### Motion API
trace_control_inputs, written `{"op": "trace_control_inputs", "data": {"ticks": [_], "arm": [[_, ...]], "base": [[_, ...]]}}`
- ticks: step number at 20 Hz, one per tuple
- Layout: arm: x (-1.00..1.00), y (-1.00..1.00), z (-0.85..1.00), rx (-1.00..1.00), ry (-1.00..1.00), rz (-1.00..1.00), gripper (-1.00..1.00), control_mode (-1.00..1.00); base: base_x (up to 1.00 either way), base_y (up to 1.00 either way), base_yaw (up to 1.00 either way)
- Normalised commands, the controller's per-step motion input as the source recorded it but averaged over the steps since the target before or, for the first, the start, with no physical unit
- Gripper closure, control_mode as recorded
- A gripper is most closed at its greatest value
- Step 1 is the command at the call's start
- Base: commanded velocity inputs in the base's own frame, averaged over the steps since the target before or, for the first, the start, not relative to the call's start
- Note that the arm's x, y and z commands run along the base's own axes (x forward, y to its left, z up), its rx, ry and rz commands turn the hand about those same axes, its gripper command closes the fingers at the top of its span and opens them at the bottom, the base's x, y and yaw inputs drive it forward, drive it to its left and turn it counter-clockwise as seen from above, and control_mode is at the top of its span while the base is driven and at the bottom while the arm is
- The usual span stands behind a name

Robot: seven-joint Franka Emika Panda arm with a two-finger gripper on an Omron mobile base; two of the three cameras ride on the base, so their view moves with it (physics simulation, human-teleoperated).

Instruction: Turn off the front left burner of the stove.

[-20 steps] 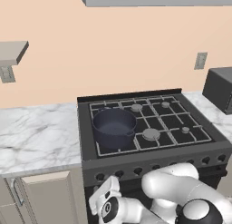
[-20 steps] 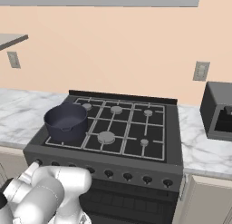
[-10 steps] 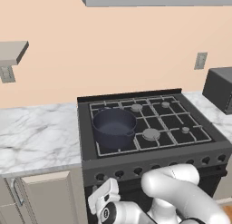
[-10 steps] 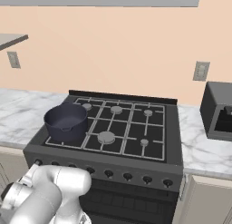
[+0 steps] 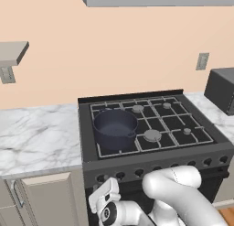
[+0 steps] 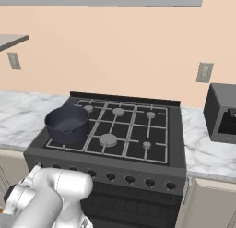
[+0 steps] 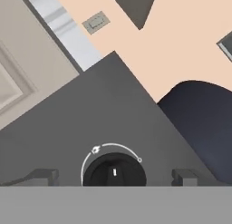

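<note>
Stove: you see the wide dark grey-black gas stove (image 5: 155, 163) with black wire grates, set between two marble counter parts.
Burner: the front left burner (image 5: 119, 147) is under the dark blue round pot (image 5: 115, 126), so its ring is mostly hidden.
Knob: the small round black knob (image 7: 114, 173) at the left end of the stove's front panel sits between the finger tips.
Tool: the two-finger gripper (image 7: 114, 177) is spread wide, one tip on each side of the knob, and holds nothing.
Progress: I judge you are aligned but not yet grasping; closing and turning remain.
Count: one pot; five grey burner caps uncovered on the stove; one knob in the hand view.
</note>
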Motion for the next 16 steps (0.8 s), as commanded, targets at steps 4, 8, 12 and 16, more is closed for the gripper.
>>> {"op": "trace_control_inputs", "data": {"ticks": [4,8,12,16], "arm": [[0.05,0.00,0.00,0.00,-0.01,0.00,-1.00,-1.00],[0.17,0.00,0.00,0.00,-0.02,0.00,-1.00,-1.00],[0.06,0.00,-0.03,0.00,-0.02,0.00,-1.00,-1.00],[0.05,0.00,-0.15,0.00,0.00,0.00,-1.00,-1.00]], "base": [[0.00,0.00,0.00],[0.00,0.00,0.00],[0.00,0.00,0.00],[0.00,0.00,0.00]]}}
